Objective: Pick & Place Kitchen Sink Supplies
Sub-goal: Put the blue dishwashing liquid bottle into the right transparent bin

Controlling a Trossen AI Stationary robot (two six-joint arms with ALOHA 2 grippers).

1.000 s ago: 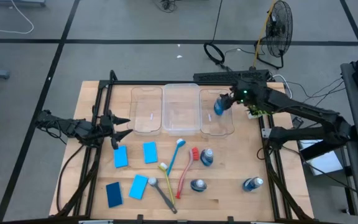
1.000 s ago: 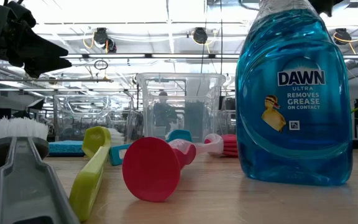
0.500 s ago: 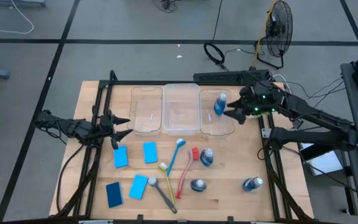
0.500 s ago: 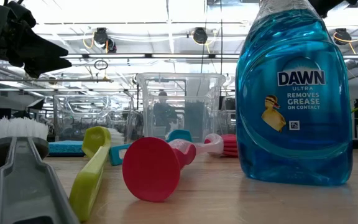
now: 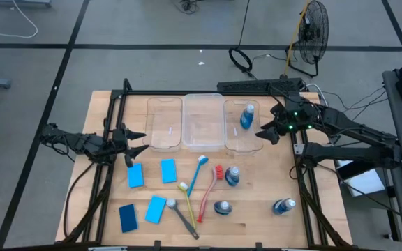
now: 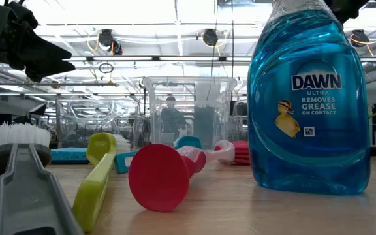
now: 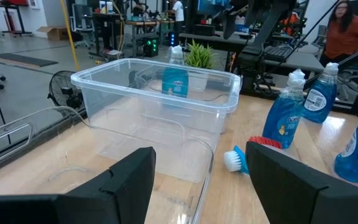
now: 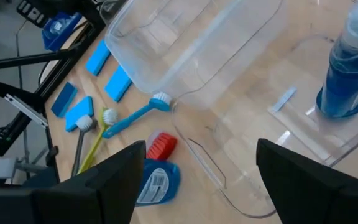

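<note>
**Right hand open beside the bin with the standing bottle**

At the right of the high view, the right arm reaches in from the counter's right edge toward the picture's left, bent at the elbow, and its right hand (image 5: 266,131) sits with its fingers spread and holding nothing, just off the right side of the right-hand clear bin (image 5: 243,143). One bottle of blue liquid (image 5: 247,116) stands upright inside that bin. Over at the left of the frame, the left arm lies stretched along the counter's left edge; its left hand (image 5: 137,143) is likewise open and empty, pointing toward the left clear bin (image 5: 165,124). A taller middle bin (image 5: 202,123) sits between the two.

Lower in the high view, four blue sponges (image 5: 135,176) lie at the left centre of the wooden counter (image 5: 257,209). The blue brush (image 5: 197,171), red brush (image 5: 209,192), yellow-green brush (image 5: 186,199) and grey brush (image 5: 181,217) lie close together at the centre. Three more bottles (image 5: 232,176) lie to the right of the brushes, one just beside the red brush head and two nearer the bottom edge.

In the low view, the nearest bottle (image 6: 308,98) fills the right of the frame; its label reads "DAWN ULTRA REMOVES GREASE ON CONTACT" beside a yellow duckling.
</note>
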